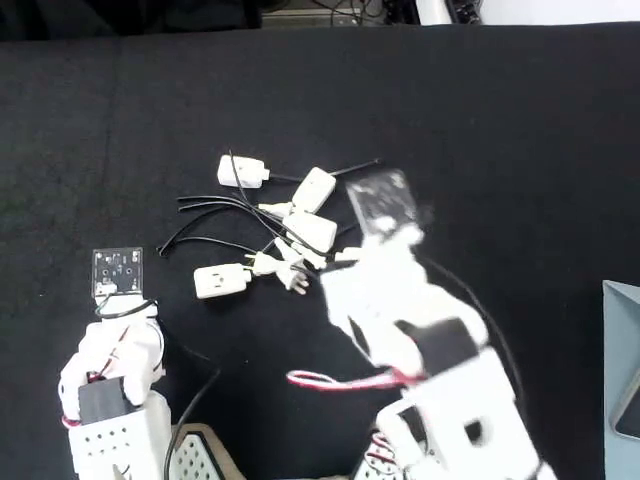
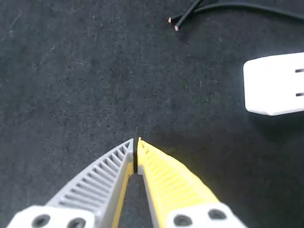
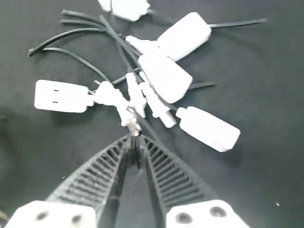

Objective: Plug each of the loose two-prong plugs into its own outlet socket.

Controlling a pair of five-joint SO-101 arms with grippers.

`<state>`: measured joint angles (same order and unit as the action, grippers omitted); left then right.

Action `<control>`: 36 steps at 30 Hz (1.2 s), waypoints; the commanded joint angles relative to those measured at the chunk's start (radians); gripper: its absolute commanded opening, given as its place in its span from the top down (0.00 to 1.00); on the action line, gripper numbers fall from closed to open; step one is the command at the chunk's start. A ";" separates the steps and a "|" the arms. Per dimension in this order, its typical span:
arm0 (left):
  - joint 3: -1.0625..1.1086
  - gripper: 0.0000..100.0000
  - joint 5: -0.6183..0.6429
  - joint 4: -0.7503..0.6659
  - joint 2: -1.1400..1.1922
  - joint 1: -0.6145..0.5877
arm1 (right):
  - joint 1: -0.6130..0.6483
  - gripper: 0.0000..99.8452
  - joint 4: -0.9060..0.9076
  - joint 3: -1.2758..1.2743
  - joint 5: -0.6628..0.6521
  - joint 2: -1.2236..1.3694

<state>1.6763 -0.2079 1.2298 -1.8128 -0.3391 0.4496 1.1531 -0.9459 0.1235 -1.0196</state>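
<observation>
The plugs (image 3: 135, 92) lie loose in a small tangle near the middle of the black table cover (image 1: 500, 120), three white ones side by side, their metal prongs turned towards the right gripper (image 3: 136, 141). A slotted outlet block (image 3: 59, 96) lies flat just beside the outermost plug, end to end with it, its two slots facing up and bare. Four more outlet blocks (image 3: 165, 76) lie about the plugs. Two are stacked close on the far side of the heap, one sits farther out at its edge, and one lies on the other flank, just beside the plugs. Thin black cords (image 3: 71, 35) trail out of the heap and curl over the cover, some crossing under the plugs.

The right gripper has its dark ribbed fingers pressed together at the tips. Those tips sit right at the prongs of the middle plug, and no prong is nipped between them. From above, the right arm (image 1: 400, 300) stretches from the near edge of the table up to the heap.

The left gripper (image 2: 137, 143), with one grey finger and one yellow, is closed tip to tip on nothing, low over bare cover. The slotted outlet block lies near it but apart. Two cut cord ends (image 2: 173, 23) showing copper lie farther off. The left arm (image 1: 110, 370) stands at the near left corner, apart from the heap.

A pale blue-grey box (image 1: 625, 370) sits at the right edge of the table, well apart from everything else
</observation>
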 commanded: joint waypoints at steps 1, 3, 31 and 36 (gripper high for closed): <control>0.004 0.97 -0.005 -0.041 -0.008 -0.008 | 0.060 0.98 -0.040 0.147 0.006 0.223; 0.010 0.97 -0.005 -0.049 -0.008 -0.008 | 0.080 0.98 -0.048 0.202 0.006 0.323; 0.012 0.97 -0.005 -0.049 -0.008 -0.010 | 0.169 0.85 -0.058 0.608 0.005 1.122; 0.012 0.97 -0.005 -0.049 -0.008 -0.010 | 0.157 0.85 -0.060 0.628 0.003 1.132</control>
<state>1.6778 -0.2079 1.1991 -1.8128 -0.3406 0.6199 1.1055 -0.3721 0.1250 0.1112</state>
